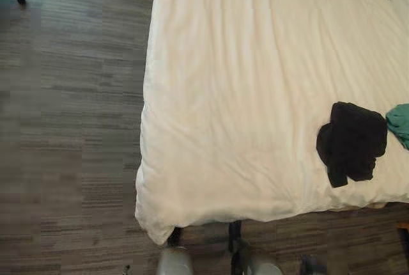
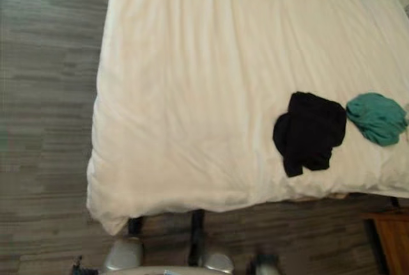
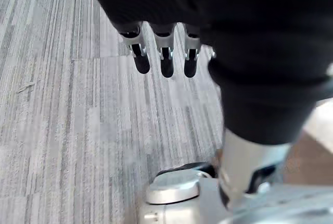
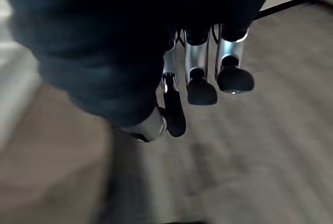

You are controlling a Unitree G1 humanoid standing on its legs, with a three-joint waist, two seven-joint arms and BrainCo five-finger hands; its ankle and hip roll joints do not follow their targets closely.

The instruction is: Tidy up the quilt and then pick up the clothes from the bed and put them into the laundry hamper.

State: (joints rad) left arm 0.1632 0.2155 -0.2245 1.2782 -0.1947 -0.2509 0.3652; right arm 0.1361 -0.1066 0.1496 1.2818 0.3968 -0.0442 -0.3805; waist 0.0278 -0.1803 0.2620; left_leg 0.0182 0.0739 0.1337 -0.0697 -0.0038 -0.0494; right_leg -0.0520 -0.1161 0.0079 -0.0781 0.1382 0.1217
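No text, label, number or sign can be read anywhere in these views.

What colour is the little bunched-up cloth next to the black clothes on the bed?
Teal green. It shows best in the right eye view.

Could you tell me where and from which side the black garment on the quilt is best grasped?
Probably the bunched top of the black garment, pinched from above: it lies crumpled on the quilt near the bed's front edge, just clear of the teal garment.
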